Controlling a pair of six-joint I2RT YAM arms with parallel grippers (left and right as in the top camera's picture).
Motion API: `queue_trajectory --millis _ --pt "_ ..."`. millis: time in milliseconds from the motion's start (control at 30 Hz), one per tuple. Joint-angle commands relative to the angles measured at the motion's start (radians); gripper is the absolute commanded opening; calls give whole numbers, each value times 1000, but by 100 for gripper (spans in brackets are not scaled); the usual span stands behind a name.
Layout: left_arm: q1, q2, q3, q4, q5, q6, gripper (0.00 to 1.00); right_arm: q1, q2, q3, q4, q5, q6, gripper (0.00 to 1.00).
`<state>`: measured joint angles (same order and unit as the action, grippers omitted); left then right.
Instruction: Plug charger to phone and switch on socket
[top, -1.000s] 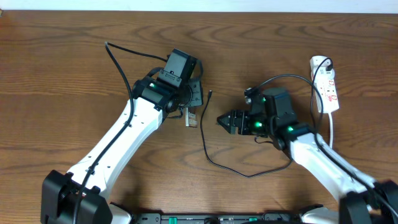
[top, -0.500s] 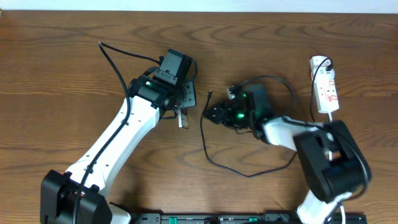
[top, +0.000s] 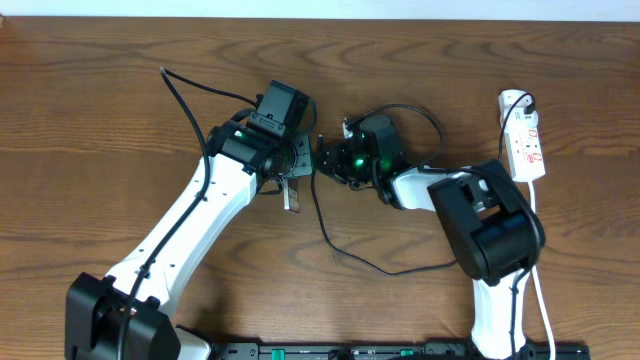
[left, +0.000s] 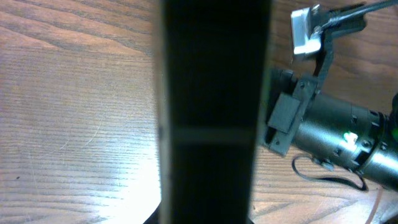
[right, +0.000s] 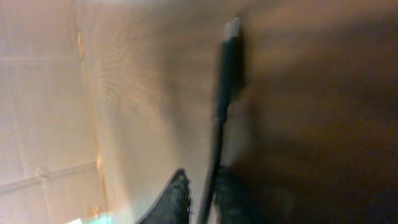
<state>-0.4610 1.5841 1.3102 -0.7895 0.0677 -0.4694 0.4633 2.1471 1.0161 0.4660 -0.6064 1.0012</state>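
Note:
My left gripper (top: 290, 172) is shut on the phone (top: 291, 193), which it holds on edge well above the table. In the left wrist view the phone (left: 211, 112) fills the middle as a dark upright band. The charger (top: 322, 225) is a thin black cable looping across the wood. My right gripper (top: 325, 160) sits just right of the phone, and its jaws are closed round the cable near its end. In the right wrist view the charger (right: 227, 68) runs out from between the fingers, with its plug tip ahead of them. The socket (top: 523, 135) lies at the far right.
The socket's thick white cord (top: 536, 215) trails toward the front edge on the right. My right arm's body (left: 336, 130) lies close beside the phone in the left wrist view. The charger cable loops forward to about the table's middle.
My right arm swung left to the cable's plug end and its jaws closed from wide open onto the cable. The left arm, with the phone, shifted slightly left.

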Motion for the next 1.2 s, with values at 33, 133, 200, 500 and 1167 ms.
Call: queue_trajectory --millis 33,133,200,500,1167 --pt "0 2 16 2 -20 33 7 -19 45 -23 104 97 -129 1" --pt "0 2 16 1 -18 55 7 -53 9 -22 158 -77 -215 1" --pt "8 -7 16 5 11 58 7 -77 -31 -22 159 -207 -312 1" --pt "135 -143 16 252 479 106 7 -178 -227 -22 136 -792 -538 1" --pt "351 -207 16 453 777 24 7 -188 -501 -22 197 -949 -296 1"
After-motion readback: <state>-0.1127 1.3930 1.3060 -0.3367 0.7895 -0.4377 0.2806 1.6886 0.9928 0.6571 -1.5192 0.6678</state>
